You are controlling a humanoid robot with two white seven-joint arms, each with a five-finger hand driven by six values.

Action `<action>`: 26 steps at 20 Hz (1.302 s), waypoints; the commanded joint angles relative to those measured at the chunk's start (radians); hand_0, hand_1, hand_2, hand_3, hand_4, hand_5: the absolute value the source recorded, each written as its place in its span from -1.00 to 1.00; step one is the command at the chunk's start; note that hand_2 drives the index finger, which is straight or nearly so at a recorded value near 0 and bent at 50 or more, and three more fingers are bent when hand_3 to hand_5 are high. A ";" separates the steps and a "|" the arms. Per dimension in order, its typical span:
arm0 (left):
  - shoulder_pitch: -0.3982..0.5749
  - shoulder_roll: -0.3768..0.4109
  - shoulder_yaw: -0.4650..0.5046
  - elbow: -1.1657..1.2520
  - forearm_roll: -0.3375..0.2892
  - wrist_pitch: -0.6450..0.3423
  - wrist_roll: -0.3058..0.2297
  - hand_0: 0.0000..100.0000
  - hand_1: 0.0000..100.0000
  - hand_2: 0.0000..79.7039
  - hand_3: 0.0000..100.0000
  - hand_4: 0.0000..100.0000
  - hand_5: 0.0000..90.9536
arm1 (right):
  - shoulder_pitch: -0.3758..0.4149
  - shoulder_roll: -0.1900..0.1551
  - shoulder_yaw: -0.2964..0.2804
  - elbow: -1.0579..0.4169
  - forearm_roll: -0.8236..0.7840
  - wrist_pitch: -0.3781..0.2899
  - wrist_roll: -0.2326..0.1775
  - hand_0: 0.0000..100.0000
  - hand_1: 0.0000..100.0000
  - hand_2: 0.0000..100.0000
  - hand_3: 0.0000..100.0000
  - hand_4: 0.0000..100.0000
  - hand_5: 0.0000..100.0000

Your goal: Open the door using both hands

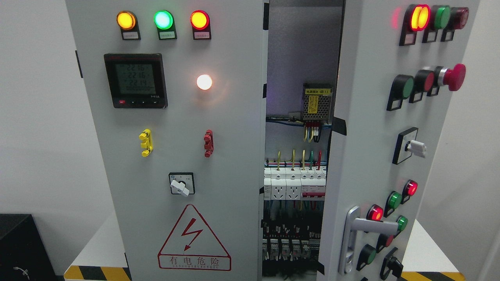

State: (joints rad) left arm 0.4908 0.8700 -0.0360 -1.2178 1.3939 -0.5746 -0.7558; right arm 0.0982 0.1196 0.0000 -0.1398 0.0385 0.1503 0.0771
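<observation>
- Door (390, 128): stiff hinged metal, already ajar, likely swings heavily; grip its lever handle (367, 225) or free edge.
- No robot hand shows, so its state cannot be told.

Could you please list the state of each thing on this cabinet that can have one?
Left door: shut.
Right door: swung partly open, wiring visible in the gap.
Left door's three top lamps: lit.
White lamp: lit.
Meter: display on.
Door handle: lever horizontal.
</observation>
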 commanded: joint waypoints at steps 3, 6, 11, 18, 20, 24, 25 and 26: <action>0.022 0.534 0.302 -0.310 0.189 0.043 -0.174 -1.00 -1.00 -1.00 -1.00 -1.00 -1.00 | 0.000 0.000 -0.018 0.000 0.000 0.000 0.000 -1.00 -1.00 -1.00 -1.00 -1.00 -1.00; -0.128 0.564 0.337 -0.215 0.188 0.264 -0.220 -1.00 -1.00 -1.00 -1.00 -1.00 -1.00 | 0.000 0.000 -0.018 0.000 0.000 0.000 0.000 -1.00 -1.00 -1.00 -1.00 -1.00 -1.00; -0.487 0.688 0.185 -0.178 0.191 0.518 -0.445 -1.00 -1.00 -1.00 -1.00 -1.00 -1.00 | 0.000 0.000 -0.018 0.000 0.000 0.000 0.000 -1.00 -1.00 -1.00 -1.00 -1.00 -1.00; -1.120 0.721 -0.292 -0.308 0.200 0.666 -0.461 -1.00 -1.00 -1.00 -1.00 -1.00 -1.00 | 0.000 0.000 -0.018 0.000 0.000 0.000 0.000 -1.00 -1.00 -1.00 -1.00 -1.00 -1.00; -1.318 0.705 -0.504 -0.341 0.197 0.674 -0.438 -1.00 -1.00 -1.00 -1.00 -1.00 -1.00 | 0.000 0.000 -0.018 0.000 0.001 0.000 0.000 -1.00 -1.00 -1.00 -1.00 -1.00 -1.00; -1.786 0.617 -1.052 -0.359 0.169 0.691 -0.428 -1.00 -1.00 -1.00 -1.00 -1.00 -1.00 | 0.000 0.000 -0.018 0.000 0.000 0.000 0.000 -1.00 -1.00 -1.00 -1.00 -1.00 -1.00; -1.892 0.591 -1.193 -0.356 0.153 0.696 -0.428 -1.00 -1.00 -1.00 -1.00 -1.00 -1.00 | 0.000 0.000 -0.018 0.000 0.000 0.000 0.000 -1.00 -1.00 -1.00 -1.00 -1.00 -1.00; -1.986 0.566 -1.320 -0.356 0.143 0.694 -0.428 -1.00 -1.00 -1.00 -1.00 -1.00 -1.00 | 0.000 0.000 -0.018 0.000 0.000 0.000 0.000 -1.00 -1.00 -1.00 -1.00 -1.00 -1.00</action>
State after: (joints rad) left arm -0.9338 1.4634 -0.4448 -1.4906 1.5705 0.1096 -1.1904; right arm 0.0982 0.1197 0.0000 -0.1396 0.0385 0.1503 0.0771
